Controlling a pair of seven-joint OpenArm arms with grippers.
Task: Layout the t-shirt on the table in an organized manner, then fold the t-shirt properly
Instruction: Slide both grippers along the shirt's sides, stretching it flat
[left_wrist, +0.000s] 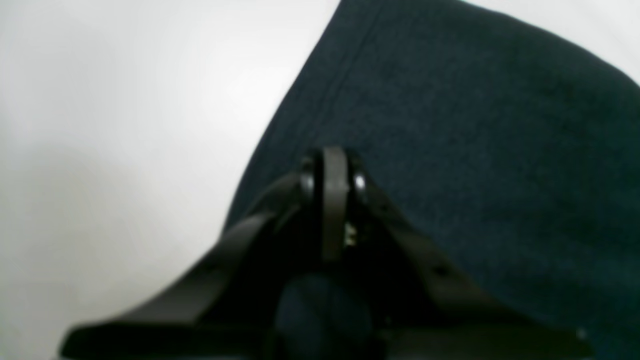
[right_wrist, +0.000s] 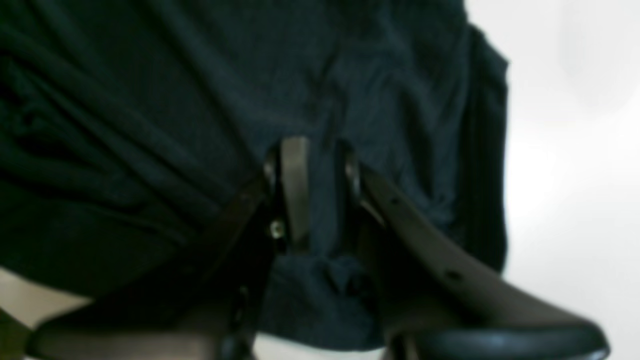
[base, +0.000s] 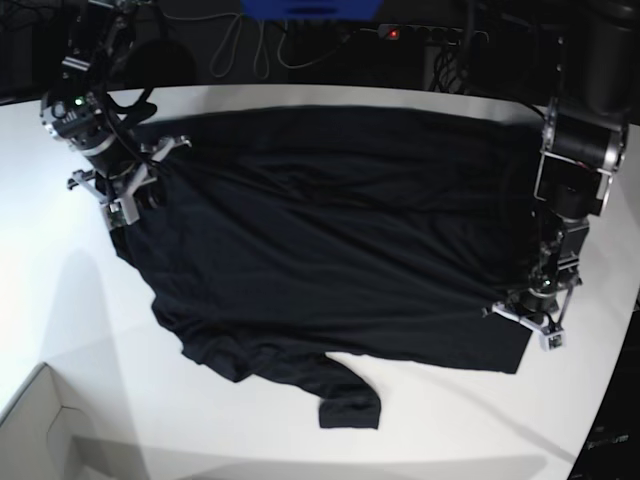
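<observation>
Black t-shirt (base: 330, 240) spread across the white surface (base: 250, 430), one sleeve trailing toward the near edge, left gripper (left_wrist: 334, 172) jaws closed over its hem, right gripper (right_wrist: 312, 165) jaws empty above the cloth

Plain black t-shirt (base: 330, 240) — no print, smooth white table (base: 60, 300), dark grey claws — left claw (left_wrist: 334, 170), right claw (right_wrist: 312, 165)

The t-shirt (base: 330, 240) is matt, soft cloth; the table (base: 60, 300) smooth, glossy white.
</observation>
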